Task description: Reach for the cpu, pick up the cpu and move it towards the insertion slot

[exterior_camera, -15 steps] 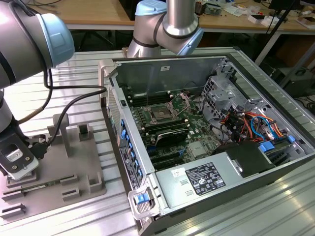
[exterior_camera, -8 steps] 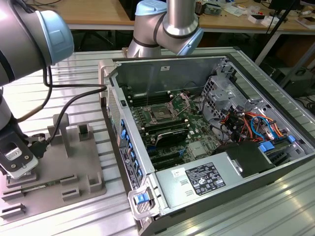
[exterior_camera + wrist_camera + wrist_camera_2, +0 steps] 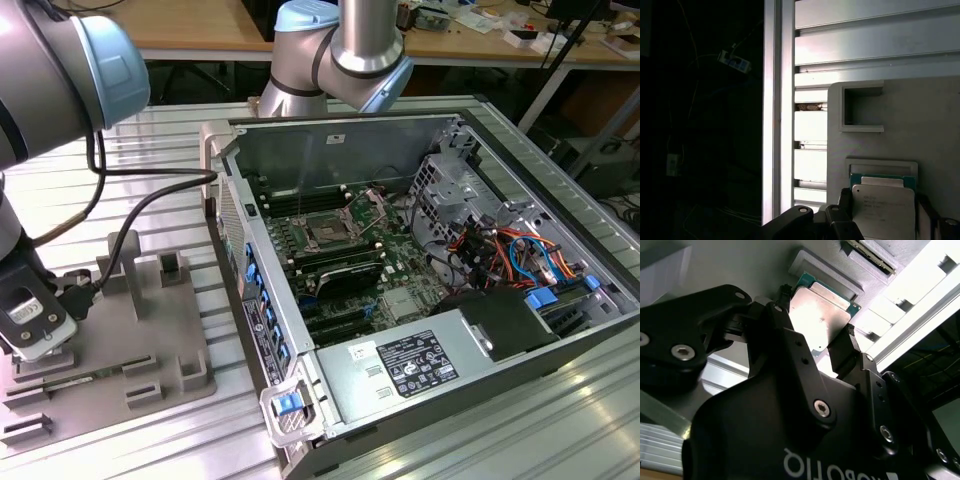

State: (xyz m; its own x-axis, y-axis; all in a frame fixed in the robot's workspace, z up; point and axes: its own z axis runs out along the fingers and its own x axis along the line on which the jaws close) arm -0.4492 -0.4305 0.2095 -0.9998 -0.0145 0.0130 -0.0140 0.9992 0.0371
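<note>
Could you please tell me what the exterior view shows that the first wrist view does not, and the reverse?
The exterior view adds the open computer case with the insertion slot on its motherboard, and the arm bent down at the exterior view's left. The first wrist view adds the cpu, lying flat in a framed seat on the grey holder plate, next to an empty bracket-shaped recess. Both share that holder plate and the slatted aluminium table under it.
</note>
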